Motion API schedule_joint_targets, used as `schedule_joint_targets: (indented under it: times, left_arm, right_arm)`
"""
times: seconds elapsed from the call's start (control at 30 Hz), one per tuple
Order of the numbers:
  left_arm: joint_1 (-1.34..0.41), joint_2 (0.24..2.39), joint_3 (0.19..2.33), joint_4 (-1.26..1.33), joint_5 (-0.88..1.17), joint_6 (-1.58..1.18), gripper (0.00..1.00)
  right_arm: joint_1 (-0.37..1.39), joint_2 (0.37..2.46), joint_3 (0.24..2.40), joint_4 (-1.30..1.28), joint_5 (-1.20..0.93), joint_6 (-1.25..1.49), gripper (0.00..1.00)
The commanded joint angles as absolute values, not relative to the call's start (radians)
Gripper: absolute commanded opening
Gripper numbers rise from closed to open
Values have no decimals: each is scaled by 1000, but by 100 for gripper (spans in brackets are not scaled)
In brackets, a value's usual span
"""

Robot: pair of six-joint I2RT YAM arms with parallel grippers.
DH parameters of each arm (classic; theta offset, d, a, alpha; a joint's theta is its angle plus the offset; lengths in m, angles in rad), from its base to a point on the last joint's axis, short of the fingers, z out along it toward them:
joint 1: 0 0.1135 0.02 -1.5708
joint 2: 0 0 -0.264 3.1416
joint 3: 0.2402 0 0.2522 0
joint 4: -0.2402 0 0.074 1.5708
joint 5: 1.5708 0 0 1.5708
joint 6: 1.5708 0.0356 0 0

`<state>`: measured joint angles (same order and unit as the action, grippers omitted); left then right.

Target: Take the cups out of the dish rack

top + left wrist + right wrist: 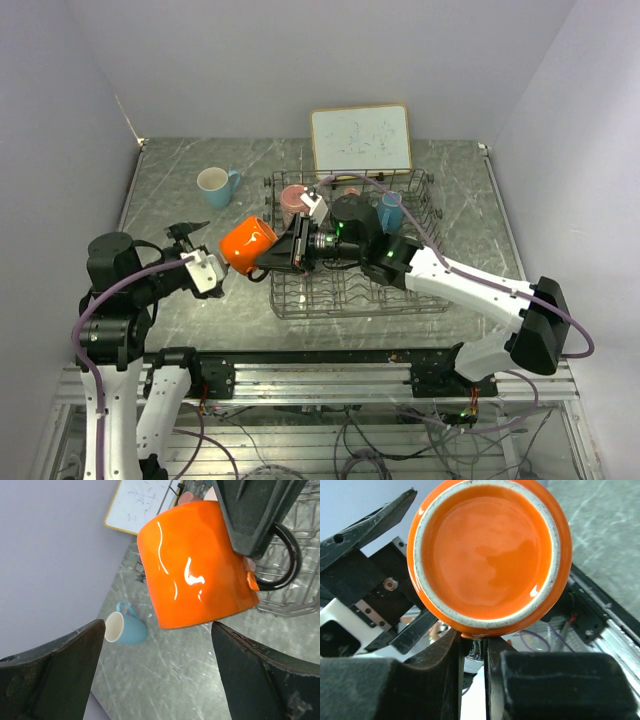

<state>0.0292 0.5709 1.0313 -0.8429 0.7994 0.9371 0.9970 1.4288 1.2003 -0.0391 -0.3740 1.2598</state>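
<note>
At far left, the table edge is met by the side wall, and a bare strip of grey surface is seen between that edge and the dish rack. The left gripper is held over this strip near the front, its fingers spread wide with nothing between them; no contact with anything is seen. A light blue mug is stood upright on the table further back, well apart from the gripper and left of the rack's far corner. The orange mug is held tilted just in front of the left gripper's spread fingers and just outside the rack's left edge, seen above the table surface in the left wrist view. Its base is turned toward the right wrist camera. The right gripper is clamped nearly closed on the mug's black handle; the pinched part is mostly hidden. The right arm is stretched across the dish rack, covering much of its middle. Inside the rack, a pink mug is seen near the far left corner and a blue mug toward the far right. A whiteboard is propped just behind the rack's far edge. Bare table is seen right of the rack up to the right edge.
</note>
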Motion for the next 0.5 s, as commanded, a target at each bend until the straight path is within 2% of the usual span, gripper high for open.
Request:
schedule_joint_targets:
  times: [0.0,0.17,0.3,0.47]
  left_arm:
    - [27,549,1013,-727,854,1003,97]
    - [26,503,988,-645,872,954,94]
    - [27,497,991,-632,867,947,90]
    - [27,522,1028,-619,905,877,74]
  right_arm:
    - [988,1412,1147,356,-522,1415,0]
    - [988,1408,1047,601,-552,1557,0]
    - [991,1380,1009,669,-552,1593,0]
    - [1009,1369,1007,730,-547,1625,0]
